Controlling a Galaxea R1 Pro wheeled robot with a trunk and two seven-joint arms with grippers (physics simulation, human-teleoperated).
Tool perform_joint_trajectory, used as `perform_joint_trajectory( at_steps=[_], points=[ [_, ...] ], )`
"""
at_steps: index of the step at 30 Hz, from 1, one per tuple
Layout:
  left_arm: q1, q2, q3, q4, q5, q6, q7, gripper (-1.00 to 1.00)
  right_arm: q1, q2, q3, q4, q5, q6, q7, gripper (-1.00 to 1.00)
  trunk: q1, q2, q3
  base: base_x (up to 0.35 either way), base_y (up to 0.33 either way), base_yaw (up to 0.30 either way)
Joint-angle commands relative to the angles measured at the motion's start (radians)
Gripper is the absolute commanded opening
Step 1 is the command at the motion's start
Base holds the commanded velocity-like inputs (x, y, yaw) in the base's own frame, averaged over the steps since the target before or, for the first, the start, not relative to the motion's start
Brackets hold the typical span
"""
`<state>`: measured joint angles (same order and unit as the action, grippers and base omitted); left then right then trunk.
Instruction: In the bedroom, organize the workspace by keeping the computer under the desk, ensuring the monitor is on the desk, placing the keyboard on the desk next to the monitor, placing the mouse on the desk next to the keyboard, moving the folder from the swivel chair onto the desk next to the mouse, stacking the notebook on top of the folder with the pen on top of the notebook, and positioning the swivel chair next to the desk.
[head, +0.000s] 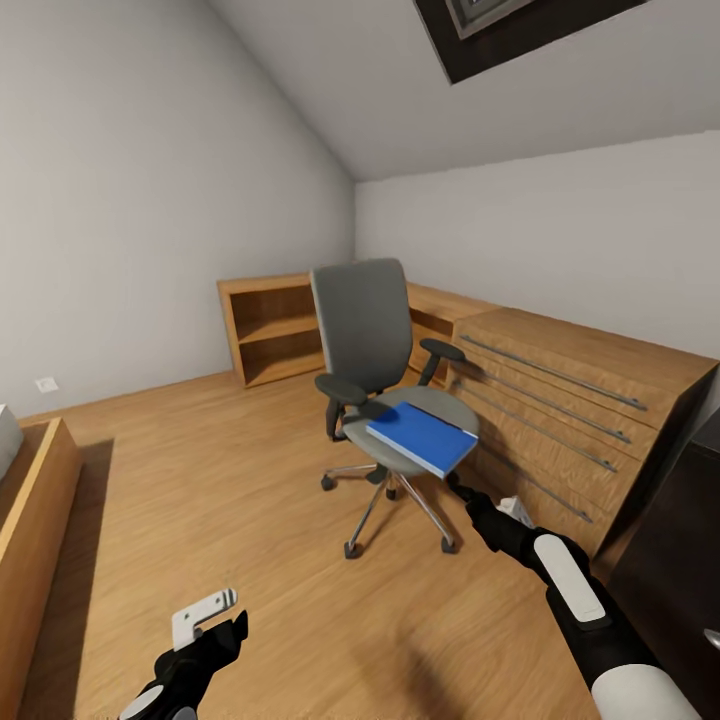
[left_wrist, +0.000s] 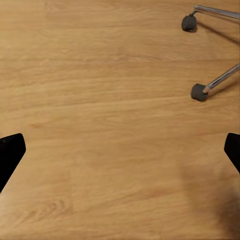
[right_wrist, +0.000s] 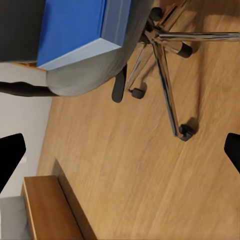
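The grey swivel chair (head: 365, 335) stands mid-room on the wood floor, and the blue folder (head: 421, 437) lies flat on its seat, jutting past the front edge. My right gripper (head: 462, 492) hovers just below and in front of that seat edge, short of the folder. In the right wrist view it is open (right_wrist: 120, 150), with the folder (right_wrist: 75, 30), the seat (right_wrist: 90, 75) and the chrome base (right_wrist: 165, 55) ahead of it. My left gripper (head: 215, 620) hangs low over bare floor, open (left_wrist: 120, 150) and empty; two chair castors (left_wrist: 199, 92) show beyond it.
Low light-wood drawer cabinets (head: 580, 400) run along the right wall behind the chair, and an open shelf unit (head: 275, 330) sits in the corner. A dark furniture piece (head: 680, 560) is at the right edge. A wooden frame (head: 35, 520) lines the left. A skylight (head: 500, 30) is overhead.
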<state>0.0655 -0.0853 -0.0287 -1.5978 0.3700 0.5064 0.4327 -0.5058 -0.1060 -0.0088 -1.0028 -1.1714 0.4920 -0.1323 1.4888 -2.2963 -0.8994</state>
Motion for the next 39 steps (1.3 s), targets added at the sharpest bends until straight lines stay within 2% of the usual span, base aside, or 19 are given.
perform_joint_trajectory(
  at_steps=[1, 19, 25, 27, 29, 30, 31, 32, 35, 39],
  points=[
    [0.0, 0.0, -0.002, -0.002, 0.01, 0.002, 0.009, 1.0, 0.0, 0.0, -0.001, -0.002, -0.011, 0.004, -0.009, 1.0, 0.004, -0.008, -0.004, 0.0, 0.0, 0.0],
    [0.0, 0.001, -0.005, -0.001, 0.01, 0.003, 0.009, 1.0, 0.0, -0.005, -0.003, -0.002, -0.014, 0.009, -0.01, 1.0, 0.073, -0.134, -0.06, 0.0, 0.0, 0.0],
    [0.0, 0.001, -0.005, -0.001, 0.01, 0.003, 0.008, 1.0, 0.0, -0.008, -0.006, -0.002, -0.02, 0.016, 0.006, 1.0, 0.073, -0.134, -0.06, 0.0, 0.0, 0.0],
    [0.0, 0.001, -0.005, -0.001, 0.01, 0.003, 0.008, 1.0, 0.0, -0.014, -0.009, -0.001, -0.056, 0.036, 0.041, 1.0, 0.073, -0.134, -0.06, 0.0, 0.0, 0.0],
    [0.0, 0.002, -0.005, -0.001, 0.01, 0.003, 0.008, 1.0, 0.0, -0.026, -0.019, 0.002, -0.137, 0.074, 0.073, 1.0, 0.073, -0.134, -0.06, 0.0, 0.0, 0.0],
    [0.0, 0.002, -0.005, -0.001, 0.01, 0.003, 0.008, 1.0, 0.0, -0.03, -0.021, 0.002, -0.158, 0.083, 0.077, 1.0, 0.073, -0.134, -0.06, 0.0, 0.0, 0.0],
    [0.0, 0.002, -0.005, -0.001, 0.01, 0.003, 0.008, 1.0, 0.0, -0.047, -0.025, 0.003, -0.225, 0.109, 0.088, 1.0, 0.073, -0.134, -0.06, 0.0, 0.0, 0.0],
    [0.0, 0.002, -0.005, -0.001, 0.01, 0.003, 0.008, 1.0, 0.0, -0.053, -0.026, 0.004, -0.245, 0.116, 0.091, 1.0, 0.073, -0.134, -0.06, 0.0, 0.0, 0.0],
    [0.0, 0.003, -0.005, -0.001, 0.01, 0.003, 0.008, 1.0, 0.0, -0.062, -0.029, 0.004, -0.271, 0.124, 0.095, 1.0, 0.073, -0.134, -0.06, 0.0, 0.0, 0.0],
    [0.0, 0.004, -0.004, -0.001, 0.01, -0.001, 0.008, 1.0, 0.0, -0.065, -0.039, 0.017, -0.278, 0.126, 0.097, 1.0, 0.073, -0.134, -0.06, 0.007, 0.0, 0.0]
  ],
)
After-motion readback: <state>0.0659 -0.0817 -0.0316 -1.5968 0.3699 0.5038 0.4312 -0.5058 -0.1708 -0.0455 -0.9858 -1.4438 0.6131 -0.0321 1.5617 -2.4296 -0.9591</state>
